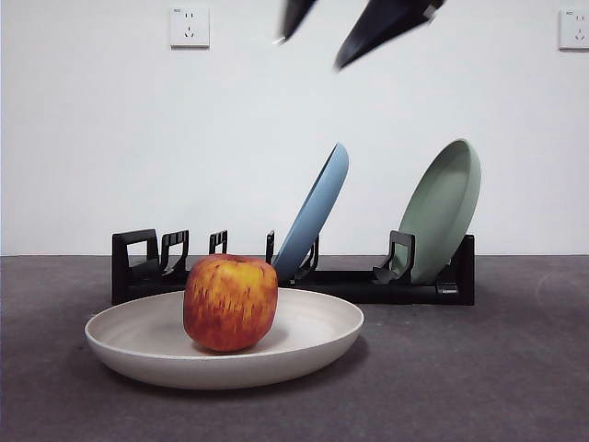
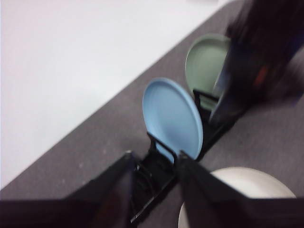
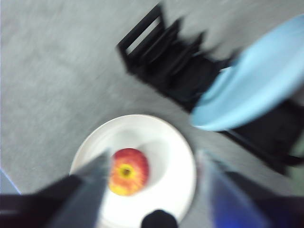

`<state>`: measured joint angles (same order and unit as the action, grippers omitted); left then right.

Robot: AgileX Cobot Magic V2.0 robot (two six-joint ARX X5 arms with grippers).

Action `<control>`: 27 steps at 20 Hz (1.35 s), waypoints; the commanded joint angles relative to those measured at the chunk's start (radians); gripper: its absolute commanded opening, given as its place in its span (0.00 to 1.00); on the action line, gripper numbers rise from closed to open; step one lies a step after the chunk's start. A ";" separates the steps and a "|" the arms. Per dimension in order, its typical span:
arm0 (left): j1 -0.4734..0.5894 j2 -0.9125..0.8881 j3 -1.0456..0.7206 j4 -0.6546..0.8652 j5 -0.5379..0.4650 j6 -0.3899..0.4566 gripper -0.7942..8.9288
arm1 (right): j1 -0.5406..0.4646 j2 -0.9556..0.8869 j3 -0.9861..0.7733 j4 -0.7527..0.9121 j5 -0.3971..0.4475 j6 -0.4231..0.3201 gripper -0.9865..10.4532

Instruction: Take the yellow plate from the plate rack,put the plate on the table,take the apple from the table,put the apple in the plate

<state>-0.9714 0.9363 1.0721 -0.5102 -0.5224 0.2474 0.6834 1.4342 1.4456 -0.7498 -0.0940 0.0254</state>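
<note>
The right gripper (image 3: 152, 166) is held with jaws apart above the apple (image 1: 230, 302), which is seated in the yellow plate (image 1: 304, 354) on the table (image 1: 488, 378), before the plate rack (image 1: 368, 281). The left gripper (image 2: 154, 164) is also spread.

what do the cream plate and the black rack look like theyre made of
The yellow plate: matte cream with no glare, so probably plastic or a fibre composite, possibly unglazed ceramic. The plate rack: black moulded plastic by its look, with thin squared prongs and a dull sheen.
</note>
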 commanded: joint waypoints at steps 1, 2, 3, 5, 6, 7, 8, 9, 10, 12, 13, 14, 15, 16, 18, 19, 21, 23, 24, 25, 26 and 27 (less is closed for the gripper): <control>0.090 0.027 -0.004 -0.039 0.139 0.043 0.07 | -0.051 -0.058 0.001 -0.044 0.000 -0.057 0.07; 0.139 0.031 -0.004 -0.066 0.219 0.052 0.07 | -0.075 -0.077 0.001 -0.064 -0.001 -0.063 0.07; 0.206 0.037 -0.004 -0.092 0.310 0.053 0.07 | -0.105 -0.097 0.001 -0.090 -0.001 -0.062 0.07; 0.333 0.041 -0.004 -0.132 0.446 0.052 0.07 | -0.166 -0.122 0.001 -0.138 -0.001 -0.063 0.07; 0.399 0.041 -0.004 -0.142 0.491 0.045 0.07 | -0.200 -0.132 0.001 -0.161 -0.004 -0.065 0.07; 0.465 0.041 -0.004 -0.143 0.528 0.024 0.07 | -0.232 -0.139 0.001 -0.180 -0.005 -0.068 0.07; 0.530 0.041 -0.004 -0.141 0.555 -0.012 0.07 | -0.260 -0.142 0.000 -0.191 -0.006 -0.067 0.07; 0.592 0.041 -0.004 -0.140 0.578 -0.049 0.07 | -0.283 -0.145 -0.002 -0.195 -0.008 -0.061 0.07; 0.650 0.041 -0.004 -0.139 0.593 -0.086 0.07 | -0.302 -0.147 -0.009 -0.194 -0.008 -0.058 0.07; 0.746 0.041 -0.006 -0.141 0.609 -0.133 0.07 | -0.328 -0.159 -0.040 -0.166 -0.007 -0.049 0.07; 0.782 0.041 -0.006 -0.140 0.609 -0.145 0.07 | -0.331 -0.169 -0.063 -0.140 -0.006 -0.044 0.07; 0.811 0.039 -0.006 -0.138 0.609 -0.148 0.07 | -0.331 -0.183 -0.093 -0.099 -0.004 -0.035 0.07; 0.831 0.034 -0.007 -0.134 0.610 -0.148 0.07 | -0.331 -0.201 -0.129 -0.058 -0.004 -0.023 0.07; 0.845 0.024 -0.012 -0.125 0.610 -0.149 0.07 | -0.331 -0.228 -0.177 -0.007 -0.003 -0.014 0.07; 0.856 -0.012 -0.051 -0.075 0.609 -0.160 0.07 | -0.330 -0.286 -0.280 0.088 -0.003 0.011 0.07; 0.856 -0.034 -0.085 -0.038 0.609 -0.171 0.07 | -0.330 -0.316 -0.335 0.132 -0.002 0.019 0.07; 0.856 -0.078 -0.166 0.028 0.609 -0.178 0.07 | -0.330 -0.387 -0.452 0.207 0.018 0.034 0.07; 0.856 -0.127 -0.259 0.091 0.609 -0.203 0.07 | -0.329 -0.463 -0.560 0.255 0.066 0.045 0.07; 0.856 -0.158 -0.318 0.128 0.609 -0.222 0.07 | -0.329 -0.509 -0.619 0.280 0.079 0.057 0.07; 0.856 -0.185 -0.372 0.163 0.608 -0.237 0.07 | -0.329 -0.554 -0.673 0.309 0.079 0.067 0.07; 0.856 -0.211 -0.425 0.196 0.607 -0.251 0.07 | -0.329 -0.601 -0.725 0.340 0.079 0.081 0.07; 0.856 -0.235 -0.472 0.227 0.607 -0.266 0.07 | -0.328 -0.650 -0.776 0.373 0.090 0.091 0.07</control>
<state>-0.1188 0.7029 0.6109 -0.2943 0.0830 0.0063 0.3531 0.7940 0.6888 -0.3870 -0.0063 0.0925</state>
